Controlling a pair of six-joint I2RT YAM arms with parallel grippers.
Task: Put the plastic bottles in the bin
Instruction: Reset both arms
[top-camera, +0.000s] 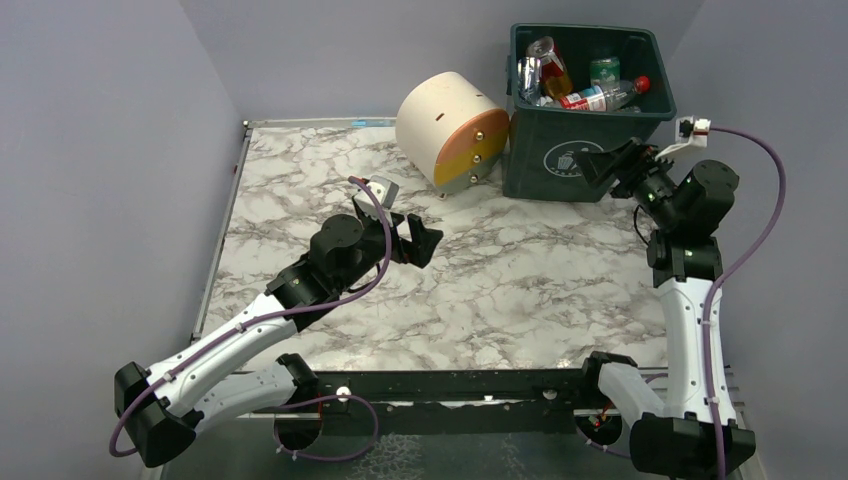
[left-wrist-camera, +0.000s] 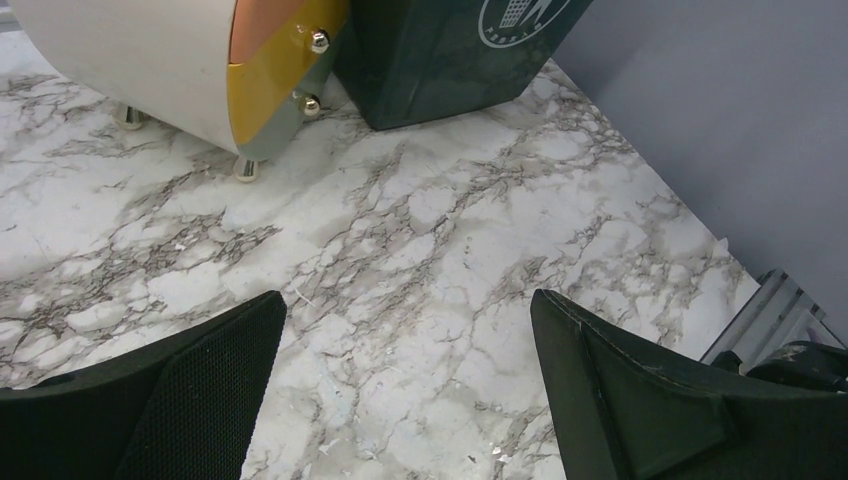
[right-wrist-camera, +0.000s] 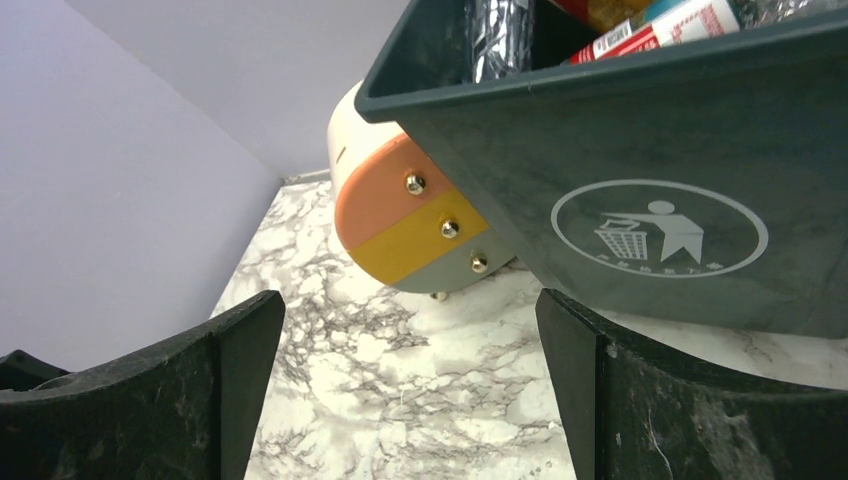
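The bottles (top-camera: 603, 97) lay piled inside the bin (top-camera: 585, 150) at the far right of the table (top-camera: 500, 290), one clear bottle with a red label and cap lying across the top. I could see none left on the marble, so the job looked all but finished.

The right gripper (top-camera: 612, 163) hung just beside the bin's front right corner, below the rim, with its jaws spread wide and nothing between them. Its wrist camera looked down at the bin's icon, and the bottles were above and beyond the fingers. The left gripper (top-camera: 418, 240) hovered over the middle of the table, well apart from the bin. It was gaping too and held nothing. The drawer unit (top-camera: 450, 125) stood beyond it, touching the bin's left side.

Such bottles would probably be light, thin-walled and slick. I judged they would dent under a hard squeeze and roll if nudged. The best hold would be across the body at the label, with a gentle close.
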